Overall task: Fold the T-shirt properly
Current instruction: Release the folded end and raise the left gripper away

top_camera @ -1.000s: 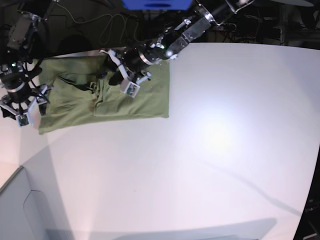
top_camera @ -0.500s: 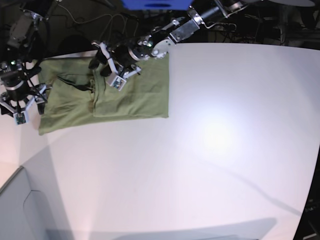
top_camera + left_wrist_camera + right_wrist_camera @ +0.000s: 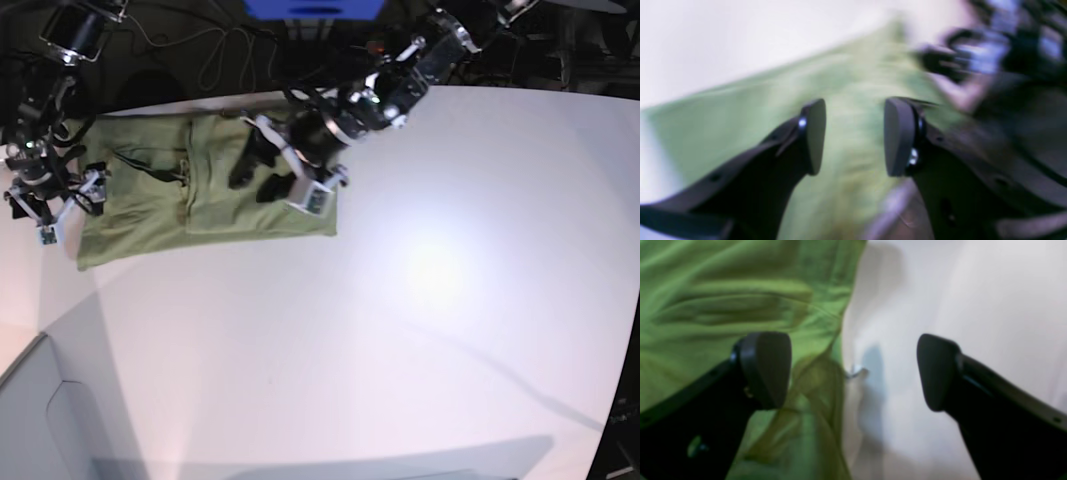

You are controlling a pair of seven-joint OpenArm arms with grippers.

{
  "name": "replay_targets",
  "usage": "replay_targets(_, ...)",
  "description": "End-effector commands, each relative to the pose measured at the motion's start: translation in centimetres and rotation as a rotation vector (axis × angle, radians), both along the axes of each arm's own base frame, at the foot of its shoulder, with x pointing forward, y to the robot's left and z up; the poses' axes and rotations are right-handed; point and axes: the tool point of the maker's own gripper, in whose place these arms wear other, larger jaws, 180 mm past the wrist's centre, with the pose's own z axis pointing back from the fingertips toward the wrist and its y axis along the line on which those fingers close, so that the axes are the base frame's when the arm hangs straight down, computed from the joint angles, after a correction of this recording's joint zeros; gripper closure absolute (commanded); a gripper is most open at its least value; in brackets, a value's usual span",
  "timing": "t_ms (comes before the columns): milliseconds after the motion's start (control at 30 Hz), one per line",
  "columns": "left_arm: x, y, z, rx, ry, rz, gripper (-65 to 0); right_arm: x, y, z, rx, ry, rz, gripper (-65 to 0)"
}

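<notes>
The T-shirt [image 3: 205, 195] lay flat in a rough rectangle with a flap folded over its middle, so folding looked partly done and a further fold seemed left. The left gripper [image 3: 258, 175] hovered above its middle, jaws parted and empty. The right gripper [image 3: 853, 371], spread wide and holding nothing, straddled the shirt's edge on the table [image 3: 420, 300].

The T-shirt [image 3: 723, 296] is soft, thin olive cloth, matt and lightly creased, with a fine weave that seems visible toward 12 o'clock in the right wrist view, though blur makes this uncertain. The table [image 3: 420, 300] is smooth white with a soft sheen. The right gripper [image 3: 853, 371] has matt black, plastic-looking pads [image 3: 768, 368]; small bright metal screws glint beside the left gripper [image 3: 853, 136] pads [image 3: 897, 136].
</notes>
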Motion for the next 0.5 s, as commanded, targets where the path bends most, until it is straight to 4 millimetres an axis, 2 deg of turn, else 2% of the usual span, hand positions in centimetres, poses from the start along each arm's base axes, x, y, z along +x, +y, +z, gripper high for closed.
replay_targets(0, 0.8, 1.2, 0.7, -0.015, -0.022, 0.043, -28.0, 0.5, -0.7, 0.8, -0.013, -0.026, 0.003, -58.3)
replay_targets(167, 2.1, 9.7, -1.4, 0.061, 0.024, 0.278, -28.0, -0.3, -0.7, -0.7, 0.010, 0.014, -0.010, -58.1)
replay_targets(267, 1.8, 13.0, -2.4, 0.092, 0.050, 0.369, -28.0, -0.7, -0.7, -1.1, 0.013, 0.026, -0.011, -57.9)
replay_targets(367, 1.3, 15.1, -3.6, 0.121, 0.082, 0.421, -28.0, -1.9, -0.6, -1.8, 0.015, 0.056, -0.010, -57.8)
replay_targets(467, 1.0, 15.5, -4.6, 0.134, 0.107, 0.429, -28.0, -2.3, 0.3, -2.5, 0.039, 0.064, -0.010, -57.8)
